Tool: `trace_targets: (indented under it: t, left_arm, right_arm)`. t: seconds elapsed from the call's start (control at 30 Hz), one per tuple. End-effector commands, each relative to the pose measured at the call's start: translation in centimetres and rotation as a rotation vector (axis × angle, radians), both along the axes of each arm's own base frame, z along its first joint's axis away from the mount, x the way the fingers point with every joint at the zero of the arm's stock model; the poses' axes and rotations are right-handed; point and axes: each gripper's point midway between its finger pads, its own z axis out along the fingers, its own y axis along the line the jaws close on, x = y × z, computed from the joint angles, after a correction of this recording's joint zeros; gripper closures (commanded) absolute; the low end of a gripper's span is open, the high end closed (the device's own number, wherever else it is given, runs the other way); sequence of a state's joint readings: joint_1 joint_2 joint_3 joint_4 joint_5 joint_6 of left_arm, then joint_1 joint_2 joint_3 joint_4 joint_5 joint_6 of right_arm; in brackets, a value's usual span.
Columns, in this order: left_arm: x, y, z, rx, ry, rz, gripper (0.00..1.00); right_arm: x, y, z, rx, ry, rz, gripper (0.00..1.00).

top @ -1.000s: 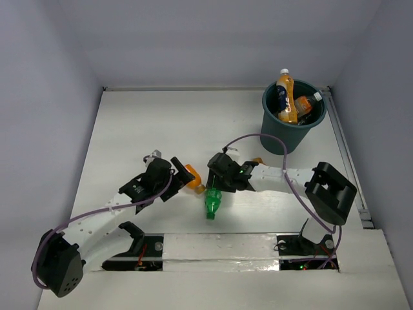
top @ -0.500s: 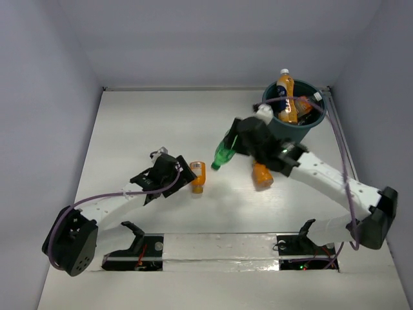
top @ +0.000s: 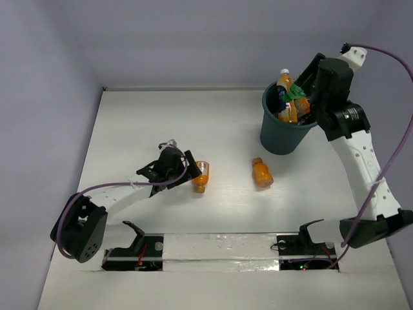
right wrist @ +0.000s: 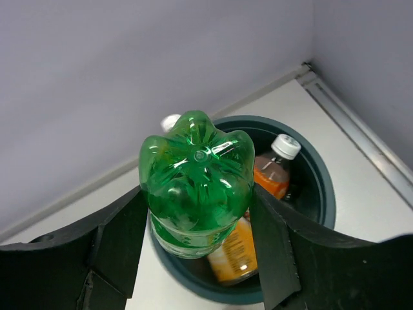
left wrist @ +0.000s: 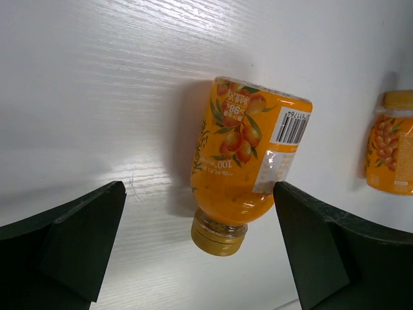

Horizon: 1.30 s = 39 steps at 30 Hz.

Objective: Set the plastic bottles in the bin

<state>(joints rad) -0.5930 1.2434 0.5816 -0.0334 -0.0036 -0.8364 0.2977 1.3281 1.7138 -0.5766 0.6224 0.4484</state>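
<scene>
The dark teal bin (top: 279, 138) stands at the far right corner of the white table (top: 148, 123), close to the grey walls (top: 193, 39). It already holds several bottles. 1 tall orange bottle (top: 284, 86) with a white cap pokes above the rim at the bin's far-left side. A white-capped amber bottle (right wrist: 279, 169) leans against the inner wall.

The right end effector (right wrist: 197, 227) is over the bin's mouth, grasping the green bottle (right wrist: 195, 177). The bottle's lobed, translucent base faces the wrist camera, and the tall orange bottle stands just beside it.

Left of the bin and nearer the arm bases, 2 orange bottles lie on the table. A lone stubby bottle (top: 261, 173) is the closer to the bin. A gold-capped stubby bottle (left wrist: 248, 155), with a fruit label and a barcode, lies farther left. It sits between the widely spread fingers of the left end effector (left wrist: 200, 194), which is released and grips nothing.
</scene>
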Motion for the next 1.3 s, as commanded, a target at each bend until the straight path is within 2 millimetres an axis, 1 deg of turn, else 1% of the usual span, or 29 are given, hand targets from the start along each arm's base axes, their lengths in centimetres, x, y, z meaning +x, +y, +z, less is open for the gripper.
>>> trace_targets:
  t: [0.0, 0.03, 0.1, 0.13, 0.17, 0.2, 0.27, 0.3, 0.33, 0.4, 0.43, 0.53, 0.6, 0.63, 0.67, 0.7, 0.8, 0.87, 0.9, 0.93, 0.97, 1.03, 1.1, 1.13, 1.2, 1.27]
  left_arm:
    - [1.1, -0.9, 2.0, -0.019, -0.061, -0.059, 0.01]
    - [1.1, -1.0, 2.2, -0.018, -0.067, -0.064, 0.01]
    - [1.1, -1.0, 2.3, -0.009, -0.080, -0.084, 0.01]
    - [1.2, -1.0, 2.4, -0.005, -0.084, -0.089, 0.01]
    - [1.2, -1.0, 2.2, 0.010, -0.084, -0.105, 0.01]
    - [1.3, -1.0, 1.9, 0.022, -0.077, -0.114, 0.01]
    - [1.4, -1.3, 1.9, 0.030, -0.076, -0.138, 0.01]
    - [1.4, -1.3, 1.6, 0.043, -0.068, -0.158, 0.01]
    - [1.6, -1.5, 1.8, 0.046, -0.072, -0.167, 0.01]
    - [1.5, -1.4, 1.1, 0.066, -0.051, -0.178, 0.01]
    - [1.6, -1.5, 1.3, 0.070, -0.057, -0.187, 0.01]
    - [1.7, -1.7, 0.9, 0.077, -0.048, -0.201, 0.01]
    - [1.8, -1.8, 0.7, 0.080, -0.048, -0.206, 0.01]
    - [2.0, -1.8, 0.7, 0.082, -0.049, -0.207, 0.01]
    - [2.0, -1.8, 0.7, 0.085, -0.047, -0.209, 0.01]
    - [2.0, -1.8, 0.5, 0.088, -0.042, -0.210, 0.01]
    - [2.1, -2.0, 0.7, 0.085, -0.044, -0.212, 0.01]
    - [2.2, -2.1, 0.9, 0.079, -0.048, -0.215, 0.01]
    - [2.2, -2.1, 0.8, 0.080, -0.047, -0.215, 0.01]
    - [2.3, -2.2, 0.8, 0.078, -0.048, -0.216, 0.01]
    - [2.2, -2.2, 0.7, 0.080, -0.043, -0.216, 0.01]
    - [2.3, -2.0, 0.3, 0.093, -0.032, -0.207, 0.01]
    - [2.2, -1.9, 0.0, 0.098, -0.022, -0.201, 0.01]
    - [2.3, -1.9, 0.0, 0.097, -0.021, -0.197, 0.01]
    - [2.4, -1.8, -0.2, 0.105, -0.016, -0.189, 0.01]
    - [2.4, -1.7, -0.3, 0.111, -0.011, -0.181, 0.01]
  right_arm:
    - [0.7, -1.9, -0.3, -0.097, 0.042, -0.060, 0.50]
    - [0.9, -2.3, -0.7, -0.118, 0.057, -0.063, 0.51]
    - [1.5, -1.7, -2.8, -0.134, 0.109, -0.031, 0.51]
    - [1.9, -1.4, -4.1, -0.141, 0.141, -0.018, 0.51]
    - [2.2, -1.1, -6.1, -0.147, 0.182, -0.006, 0.51]
    - [2.5, -1.0, -7.3, -0.149, 0.205, -0.001, 0.51]
    - [2.8, -0.9, -8.8, -0.153, 0.221, -0.002, 0.51]
    - [2.8, -0.8, -10.4, -0.160, 0.250, 0.005, 0.51]
    - [2.8, -0.7, -10.9, -0.160, 0.257, 0.011, 0.51]
    - [2.9, -0.5, -11.7, -0.158, 0.267, 0.020, 0.51]
    - [3.0, -0.5, -11.8, -0.158, 0.270, 0.022, 0.51]
    - [3.4, -0.2, -12.2, -0.159, 0.279, 0.039, 0.49]
    - [3.5, -0.3, -13.0, -0.185, 0.309, 0.039, 0.49]
    - [3.2, -0.7, -13.5, -0.211, 0.340, 0.025, 0.48]
    - [3.1, -1.2, -13.5, -0.225, 0.352, 0.003, 0.48]
    - [2.7, -1.8, -12.9, -0.238, 0.342, -0.026, 0.48]
    - [2.4, -2.4, -10.6, -0.252, 0.291, -0.051, 0.48]
    - [2.2, -2.5, -9.6, -0.253, 0.277, -0.058, 0.37]
    - [2.4, -2.1, -9.2, -0.245, 0.263, -0.035, 0.31]
    - [2.4, -1.8, -9.0, -0.239, 0.253, -0.016, 0.20]
    - [2.3, -1.6, -8.9, -0.228, 0.244, 0.001, 0.16]
    - [2.1, -0.8, -10.0, -0.210, 0.278, 0.049, 0.03]
    - [1.9, 0.1, -10.6, -0.175, 0.289, 0.093, 0.01]
    - [1.6, 0.2, -10.7, -0.168, 0.295, 0.103, 0.00]
    - [0.6, 0.5, -9.1, -0.141, 0.251, 0.124, 0.00]
    - [-0.3, 0.5, -7.0, -0.123, 0.211, 0.138, 0.00]
